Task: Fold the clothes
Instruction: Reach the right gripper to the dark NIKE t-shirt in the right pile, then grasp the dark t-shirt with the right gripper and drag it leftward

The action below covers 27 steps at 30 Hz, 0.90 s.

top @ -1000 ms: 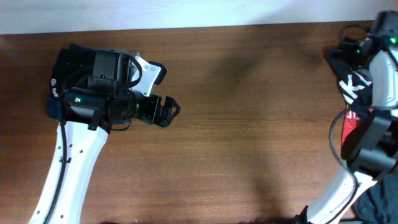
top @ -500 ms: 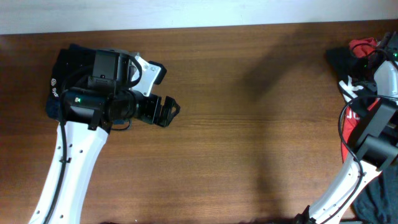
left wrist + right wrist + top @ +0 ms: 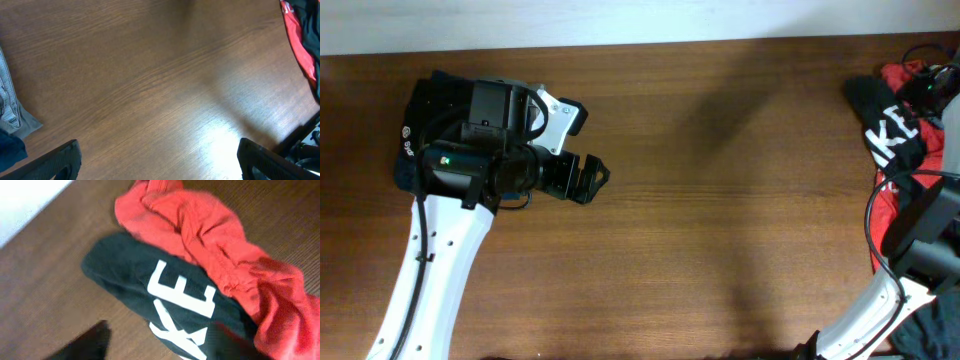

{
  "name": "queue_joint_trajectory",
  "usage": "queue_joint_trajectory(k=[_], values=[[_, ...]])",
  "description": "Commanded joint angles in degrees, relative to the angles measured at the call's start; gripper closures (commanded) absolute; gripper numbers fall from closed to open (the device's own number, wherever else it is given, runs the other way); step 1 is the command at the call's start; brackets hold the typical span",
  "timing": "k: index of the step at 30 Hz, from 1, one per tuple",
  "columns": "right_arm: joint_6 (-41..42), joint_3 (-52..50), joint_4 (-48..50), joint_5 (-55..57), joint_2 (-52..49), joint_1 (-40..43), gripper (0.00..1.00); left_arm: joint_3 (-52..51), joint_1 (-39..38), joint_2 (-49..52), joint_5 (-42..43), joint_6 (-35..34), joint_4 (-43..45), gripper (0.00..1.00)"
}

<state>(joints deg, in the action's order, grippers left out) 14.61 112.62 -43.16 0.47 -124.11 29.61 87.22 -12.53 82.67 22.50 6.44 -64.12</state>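
Nearest the robot, at the table's (image 3: 720, 220) front right corner, a dark garment (image 3: 928, 325) is seen lying beside the base of the right arm (image 3: 865, 305). The white left arm (image 3: 430, 280) is seen rising from the front left edge.

Further in, over bare brown wood, the left gripper (image 3: 588, 178) is held out with its jaws spread wide and nothing between them. In the left wrist view its two black fingertips (image 3: 57, 162) are found at opposite lower corners of the picture, with only table between them. Beside and partly under that arm, navy fabric (image 3: 404, 178) and grey striped fabric (image 3: 7, 107) are seen at the table's left end.

Toward the back right, the clothes to be folded are gathered in a loose, unfolded heap. A crumpled red garment (image 3: 900, 78), which reaches almost to the far edge, is draped over the edge of a black garment with big white block letters. More red cloth (image 3: 890, 215) is seen just in front of the black one.

The right gripper (image 3: 155, 347) is placed over this heap. Two blurred dark fingers are made out, set apart, at the black garment (image 3: 130, 275), with the red garment (image 3: 220, 250) behind. The jaws are partly spread; whether any cloth is held cannot be told.
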Motion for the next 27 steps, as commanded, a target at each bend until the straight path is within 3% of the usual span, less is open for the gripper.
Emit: queue_joint_trajectory(k=[1, 7, 13, 15, 16, 17, 18, 19, 27], values=[[-0.87, -1.55, 0.81, 4.17, -3.8, -0.33, 0.23, 1.07, -0.07, -0.28, 0.2, 0.98, -0.04, 0.01], [-0.9, -2.08, 2.51, 4.11, -8.55, -0.46, 0.06, 1.07, -0.07, -0.28, 0.22, 0.96, -0.24, 0.01], [-0.85, -2.12, 2.95, 4.11, -11.13, -0.44, 0.12, 1.07, -0.07, -0.28, 0.22, 0.96, -0.24, 0.01], [-0.85, -2.21, 2.91, 4.11, -12.17, -0.44, 0.23, 1.07, -0.07, -0.28, 0.22, 0.94, -0.26, 0.01], [-0.85, -2.21, 2.67, 4.11, -12.37, -0.44, 0.41, 1.07, -0.07, -0.28, 0.22, 0.96, -0.26, 0.01], [-0.83, -2.16, 2.43, 4.09, -12.35, -0.44, 0.83, 1.07, -0.07, -0.28, 0.22, 0.96, -0.28, 0.01], [-0.83, -2.03, 2.16, 3.98, -11.98, -0.44, 0.92, 1.07, -0.07, -0.28, 0.22, 0.94, -0.26, 0.01], [-0.83, -1.88, 1.75, 3.63, -11.5, -0.44, 0.96, 1.07, -0.07, -0.28, 0.22, 0.94, -0.26, 0.01], [-0.96, -0.37, -5.97, -12.17, 2.4, -0.81, 0.96, 1.07, -0.07, -0.31, 0.98, 0.48, -0.02, 0.01]])
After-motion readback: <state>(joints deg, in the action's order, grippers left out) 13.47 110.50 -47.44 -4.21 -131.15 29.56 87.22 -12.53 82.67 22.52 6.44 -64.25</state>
